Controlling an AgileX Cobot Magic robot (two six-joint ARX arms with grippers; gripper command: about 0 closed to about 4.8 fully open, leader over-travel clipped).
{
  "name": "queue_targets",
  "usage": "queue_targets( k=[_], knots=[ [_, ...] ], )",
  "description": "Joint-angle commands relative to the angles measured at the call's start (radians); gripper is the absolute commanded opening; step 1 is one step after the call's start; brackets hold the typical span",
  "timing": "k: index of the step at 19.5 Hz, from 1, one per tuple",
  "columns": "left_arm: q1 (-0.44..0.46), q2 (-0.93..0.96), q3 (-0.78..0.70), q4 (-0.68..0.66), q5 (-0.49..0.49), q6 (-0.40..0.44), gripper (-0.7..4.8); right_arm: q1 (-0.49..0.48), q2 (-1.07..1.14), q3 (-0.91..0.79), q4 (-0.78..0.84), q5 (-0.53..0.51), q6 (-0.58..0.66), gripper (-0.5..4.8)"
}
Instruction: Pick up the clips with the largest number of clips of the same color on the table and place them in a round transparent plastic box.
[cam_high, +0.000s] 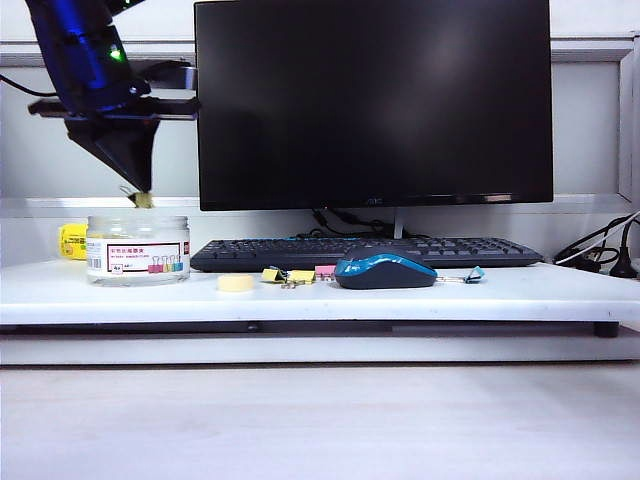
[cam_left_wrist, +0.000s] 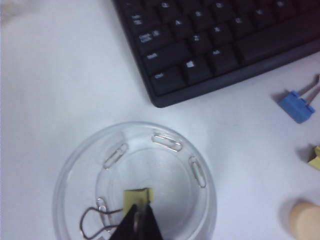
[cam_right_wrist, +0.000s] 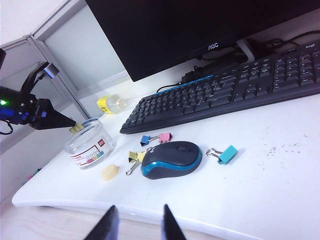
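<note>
Nearest the exterior camera, on the white tabletop (cam_high: 500, 295), lie a pale tape roll (cam_high: 236, 283), two yellow clips (cam_high: 287, 276) and a blue and black mouse (cam_high: 385, 271), all in front of the black keyboard (cam_high: 360, 252). At the left stands the round transparent plastic box (cam_high: 137, 249), upright, its open mouth facing up. Directly above it hangs the left tool (cam_high: 140, 192), pointing down at a slant, its tips pressed together on a yellow clip (cam_left_wrist: 137, 195). That clip's yellow body hangs below the tips, over the box's mouth; its wire handles stick out to the left, clear of the tips. Silver paper clips (cam_left_wrist: 167, 142) lie flat on the box's floor. The right tool (cam_right_wrist: 136, 225) hangs near the tabletop's front edge, its two fingers apart and holding nothing. A blue clip (cam_right_wrist: 225, 154) lies beside the mouse.
</note>
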Motion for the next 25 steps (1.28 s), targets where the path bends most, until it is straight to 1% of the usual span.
queue_targets(
  k=[1, 5, 7, 10, 12, 13, 14, 15, 17, 19, 21, 24, 25],
  knots=[
    [0.000, 0.013, -0.001, 0.008, 0.004, 0.006, 0.62, 0.000, 0.001, 0.006, 0.013, 0.002, -0.004, 1.17],
    [0.000, 0.015, -0.001, 0.027, 0.004, 0.004, 0.63, 0.000, 0.001, 0.006, 0.013, 0.001, -0.004, 1.17],
    [0.000, 0.013, 0.003, 0.046, 0.009, -0.017, 0.63, 0.000, 0.001, 0.006, 0.013, 0.001, -0.004, 1.17],
    [-0.009, 0.012, 0.037, 0.041, 0.056, -0.018, 0.68, 0.000, 0.001, 0.006, 0.013, 0.001, -0.004, 1.17],
    [-0.028, 0.012, 0.064, 0.034, 0.067, -0.011, 0.68, 0.000, 0.001, 0.006, 0.013, 0.001, -0.004, 1.17],
    [-0.041, 0.012, 0.072, 0.034, 0.092, 0.002, 0.72, 0.000, 0.001, 0.006, 0.013, 0.001, -0.004, 1.17],
    [-0.055, 0.012, 0.081, 0.034, 0.129, 0.020, 0.92, 0.000, 0.001, 0.006, 0.013, 0.001, -0.004, 1.17],
    [-0.069, 0.012, 0.085, 0.034, 0.162, 0.043, 0.94, 0.000, 0.001, 0.006, 0.013, 0.001, -0.004, 1.17],
    [-0.108, 0.013, 0.084, 0.010, 0.213, 0.121, 0.94, 0.000, 0.001, 0.006, 0.013, 0.001, -0.004, 1.17],
    [-0.142, 0.014, 0.084, -0.031, 0.214, 0.205, 0.94, 0.000, 0.001, 0.006, 0.013, 0.001, -0.004, 1.17],
    [-0.158, 0.019, 0.084, -0.059, 0.224, 0.254, 0.94, 0.000, 0.001, 0.006, 0.013, 0.002, -0.004, 1.17],
    [-0.161, 0.058, 0.084, -0.073, 0.279, 0.262, 0.94, 0.000, 0.001, 0.006, 0.013, 0.001, -0.004, 1.17],
    [-0.161, 0.077, 0.084, -0.079, 0.284, 0.263, 0.94, 0.000, 0.001, 0.006, 0.013, 0.000, -0.004, 1.17]
  ],
)
